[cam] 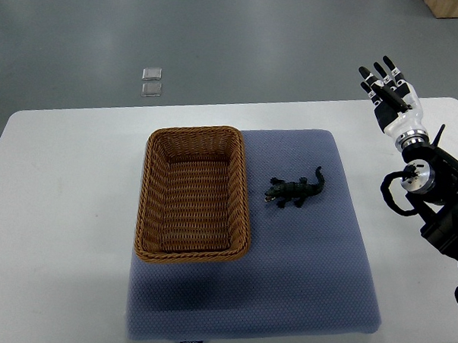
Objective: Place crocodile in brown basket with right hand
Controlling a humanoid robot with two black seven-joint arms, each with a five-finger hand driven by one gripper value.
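A small dark green toy crocodile (295,189) lies on the blue mat (309,258), just right of the brown wicker basket (153,210). The basket is rectangular and has nothing inside. My right hand (386,86) is raised near the table's far right corner, well to the right of and beyond the crocodile. Its fingers (385,70) are spread and hold nothing. The right arm comes in along the right edge. The left arm does not show.
The white table (60,210) carries the mat and basket. Two small clear square things (151,81) lie on the grey floor beyond the table's far edge. A wooden piece shows at the top right corner.
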